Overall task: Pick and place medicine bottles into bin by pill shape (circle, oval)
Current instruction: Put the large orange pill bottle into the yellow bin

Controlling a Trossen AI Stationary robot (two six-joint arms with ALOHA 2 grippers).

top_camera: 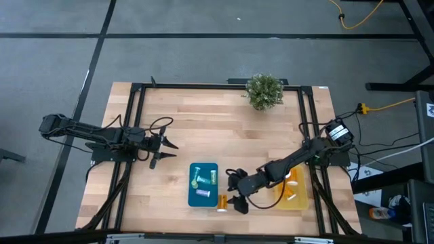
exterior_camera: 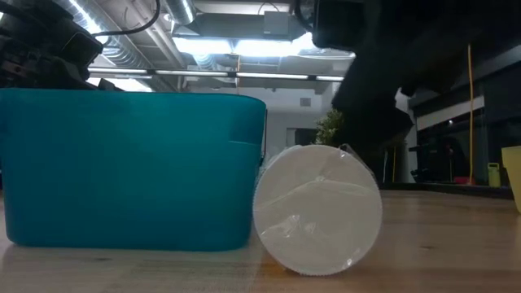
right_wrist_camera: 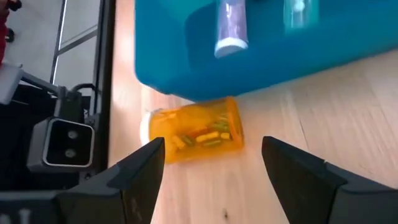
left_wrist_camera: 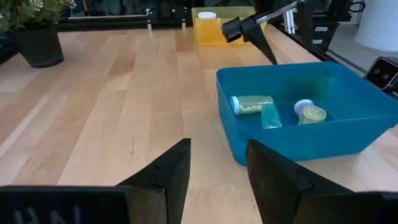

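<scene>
An orange bottle (right_wrist_camera: 198, 131) with a white cap lies on its side on the table beside the blue bin (top_camera: 203, 184), at the bin's near right corner (top_camera: 222, 201); its cap faces the low camera (exterior_camera: 317, 209). The blue bin holds a pale green bottle (left_wrist_camera: 252, 104), a teal one (left_wrist_camera: 270, 116) and a purple one (left_wrist_camera: 305, 109). The yellow bin (top_camera: 290, 191) holds orange bottles. My right gripper (top_camera: 235, 187) is open just right of the orange bottle, its fingers (right_wrist_camera: 143, 165) apart before it. My left gripper (top_camera: 167, 150) is open left of the blue bin.
A potted green plant (top_camera: 264, 91) stands at the table's far edge. The black frame rails (top_camera: 135, 129) run along the table's left and right sides. Bare wood lies between the plant and the bins.
</scene>
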